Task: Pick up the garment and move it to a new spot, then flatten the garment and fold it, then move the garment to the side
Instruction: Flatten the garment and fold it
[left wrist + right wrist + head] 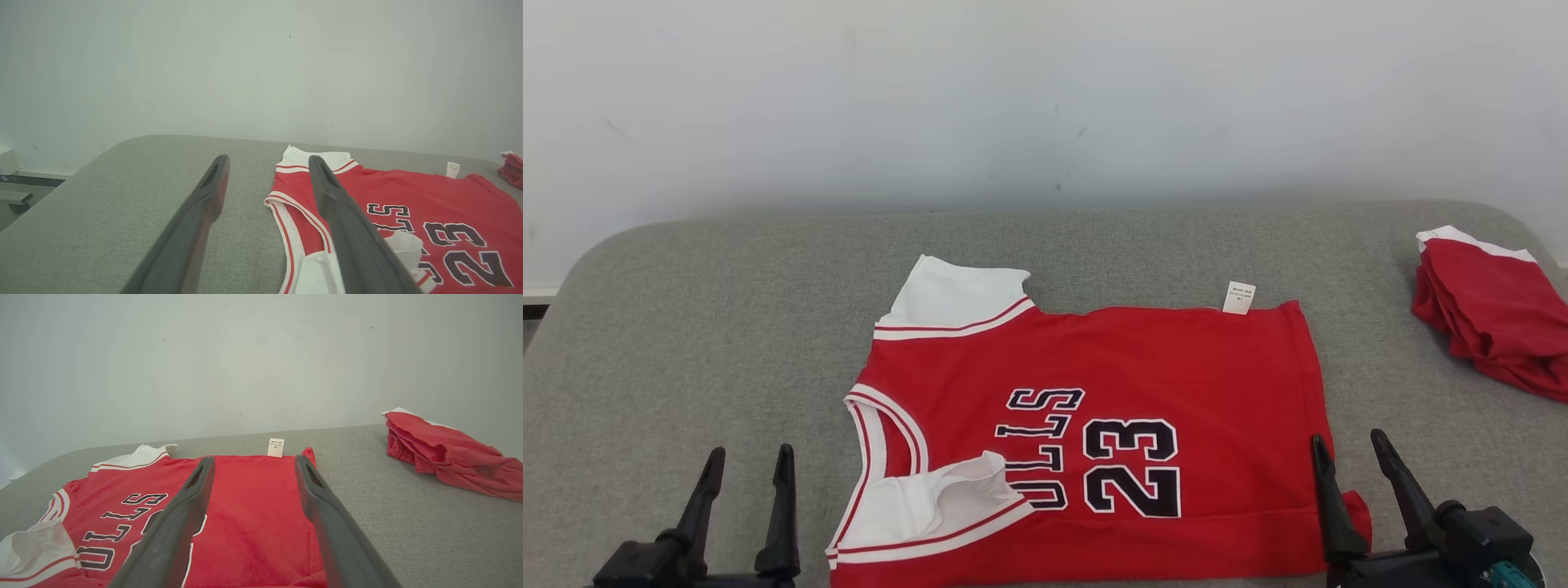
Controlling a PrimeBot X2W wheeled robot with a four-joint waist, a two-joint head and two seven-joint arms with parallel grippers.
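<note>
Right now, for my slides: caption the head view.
Red jersey spread on grey table, open left hand and right hand flanking it.

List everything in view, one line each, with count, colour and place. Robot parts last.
jersey: one, red with white trim and dark 23, spread out mid-surface
care label: one, white, at the jersey's far edge
bunched garment: one, red with white edge, far right
padded surface: one, grey, under both garments
wall: one, whitish, behind
left gripper: one, dark, open, lower left over bare surface
right gripper: one, dark, open, lower right by the jersey's hem
</note>
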